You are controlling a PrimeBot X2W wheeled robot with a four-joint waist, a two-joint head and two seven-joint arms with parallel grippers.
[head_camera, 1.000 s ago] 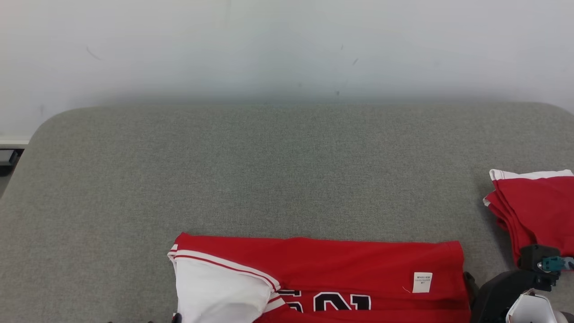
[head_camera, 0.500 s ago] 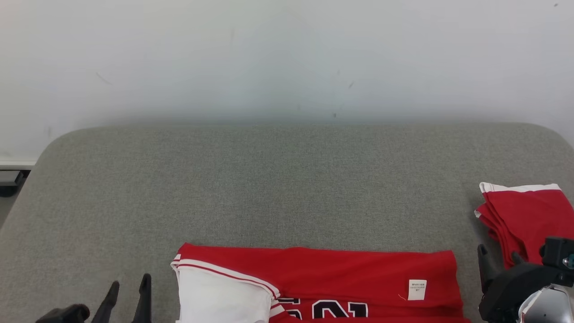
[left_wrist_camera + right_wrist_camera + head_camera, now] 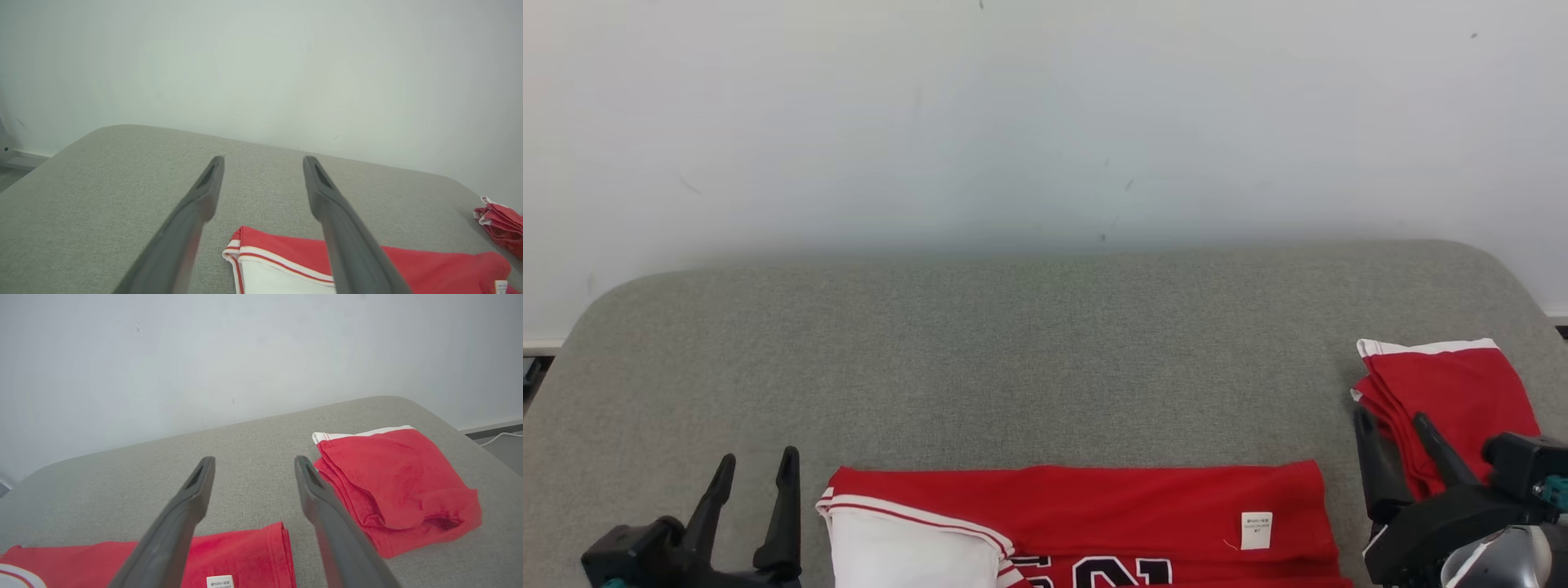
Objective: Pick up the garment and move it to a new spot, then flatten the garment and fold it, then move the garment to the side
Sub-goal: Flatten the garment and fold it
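Observation:
The garment (image 3: 1111, 510) is a red jersey with white trim and dark numbers, folded flat along the near edge of the grey padded table (image 3: 1029, 359). It also lies below the fingers in the left wrist view (image 3: 286, 257) and in the right wrist view (image 3: 241, 555). My left gripper (image 3: 756, 465) stands open just left of its white-trimmed end, holding nothing. At the jersey's right end, by the small white label (image 3: 1255, 529), my right gripper (image 3: 1392, 420) is open and empty.
A second red garment (image 3: 1445, 400), folded with a white edge, lies at the table's right side just beyond my right gripper; the right wrist view shows this second garment (image 3: 392, 486) too. A pale wall (image 3: 1045, 122) rises behind the table. Floor shows past the table's rounded corners.
The head camera tilted up, so the whole scene sits lower in the picture. Both grippers have risen into view beside the jersey's ends, fingers apart.

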